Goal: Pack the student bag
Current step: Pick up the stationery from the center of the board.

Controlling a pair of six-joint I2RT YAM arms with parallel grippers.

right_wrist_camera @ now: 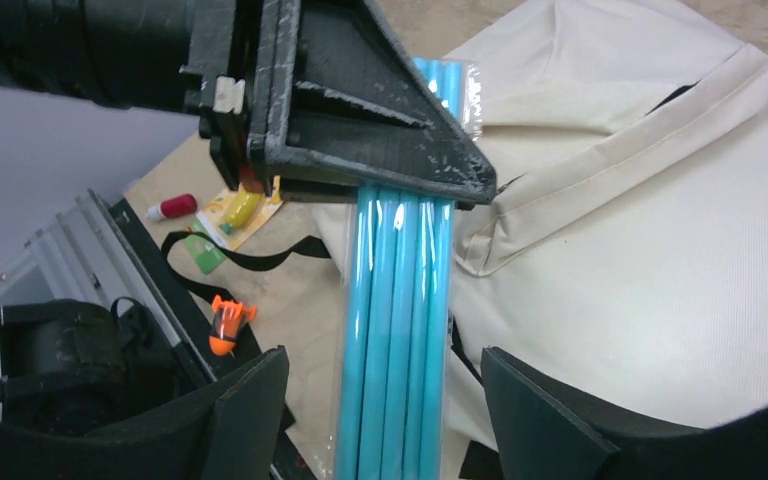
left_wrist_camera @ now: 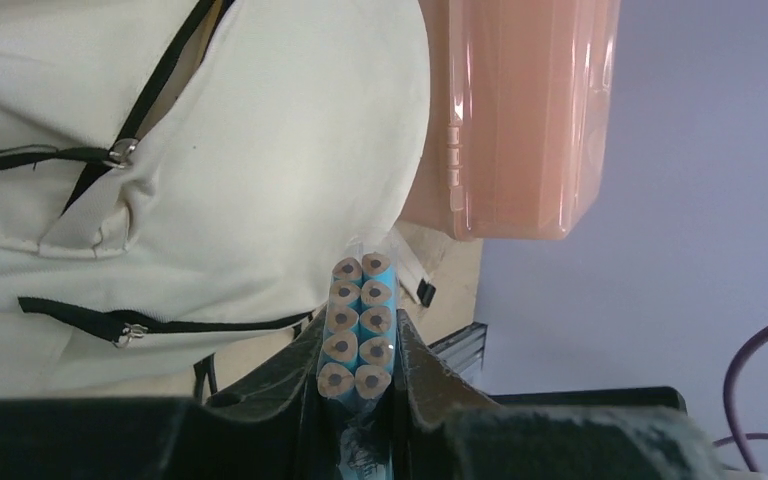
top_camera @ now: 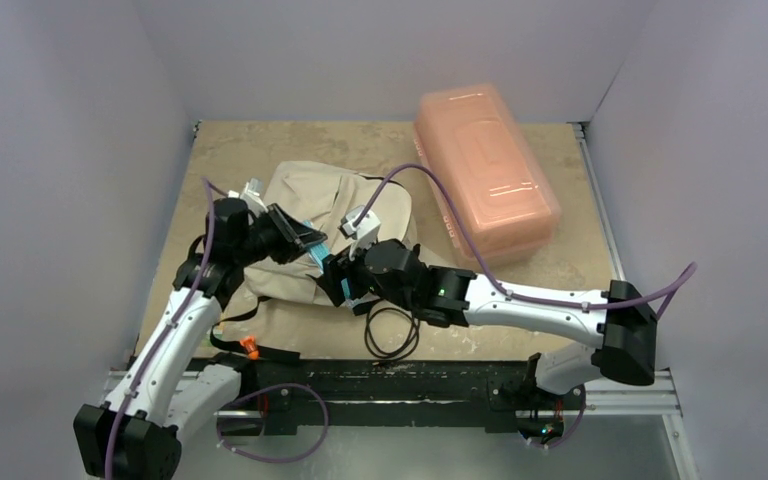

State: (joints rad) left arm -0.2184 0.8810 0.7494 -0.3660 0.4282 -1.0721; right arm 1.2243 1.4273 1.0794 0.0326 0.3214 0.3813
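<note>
The blue pencil pack (right_wrist_camera: pixel 395 330) runs off the right wrist view's bottom edge, partly behind the left end effector (right_wrist_camera: pixel 405 182).

Pale lilac walls (top_camera: pixel 60 120), tan tabletop (top_camera: pixel 240 150)

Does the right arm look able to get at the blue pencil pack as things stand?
Likely yes: the right gripper has its open jaws astride the pencil pack, nothing else between; the left gripper clamps only the far end.

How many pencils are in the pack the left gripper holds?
10, seen end-on in two columns of five, all inside one clear pack clamped by the left gripper; none looks hidden.
</note>
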